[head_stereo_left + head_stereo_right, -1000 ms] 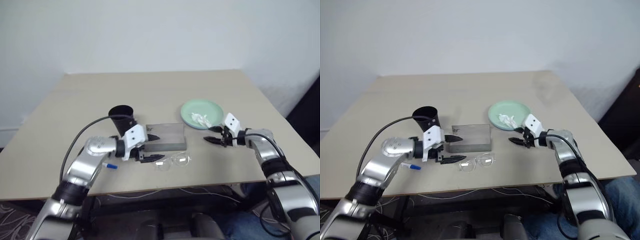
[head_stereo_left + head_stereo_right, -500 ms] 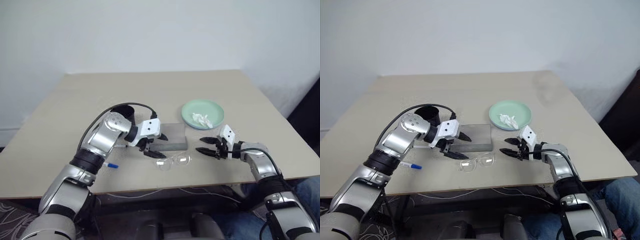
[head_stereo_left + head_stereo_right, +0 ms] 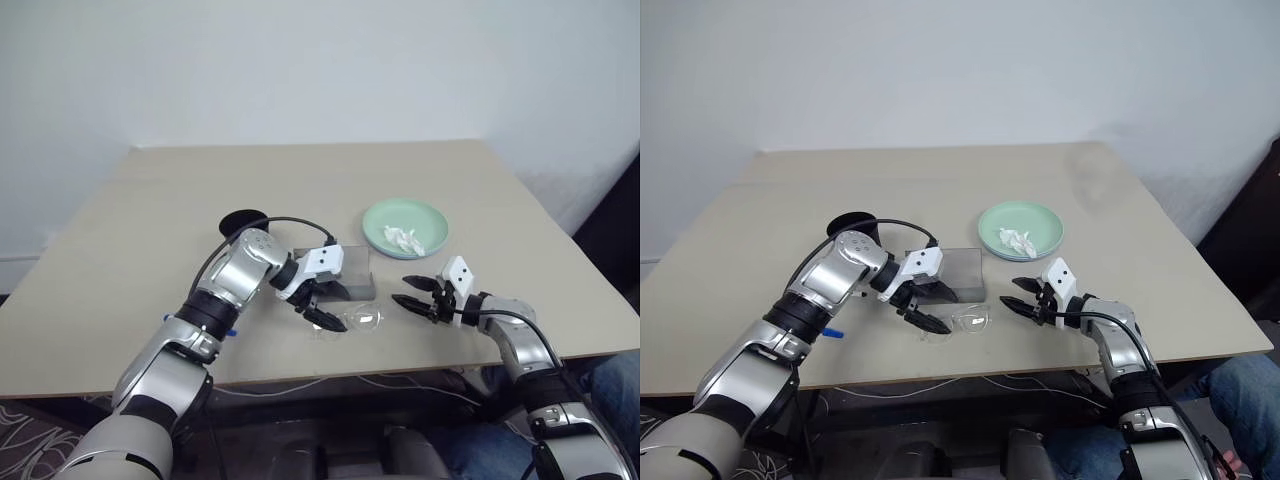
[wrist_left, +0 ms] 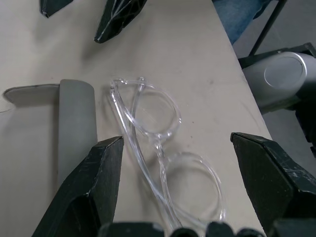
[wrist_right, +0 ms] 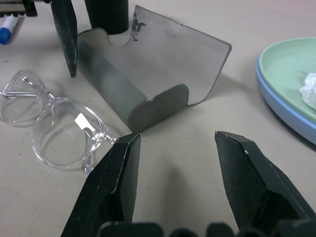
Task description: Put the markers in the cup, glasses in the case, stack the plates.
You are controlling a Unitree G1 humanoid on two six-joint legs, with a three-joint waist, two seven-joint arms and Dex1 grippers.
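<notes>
The glasses step is in hand — the left gripper (image 4: 173, 148), jaws spread wide and empty, hangs over the glasses (image 4: 158, 143) lying on the table (image 3: 150, 200) just beside the open case (image 5: 148, 69), so it likely must drop and close on the frame — while the right gripper (image 5: 175, 168) waits open nearby.

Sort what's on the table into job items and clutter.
Job items: glasses, open case, cup, blue-capped marker, green plate stacked on blue plate.
Clutter: crumpled tissue on the green plate.
</notes>
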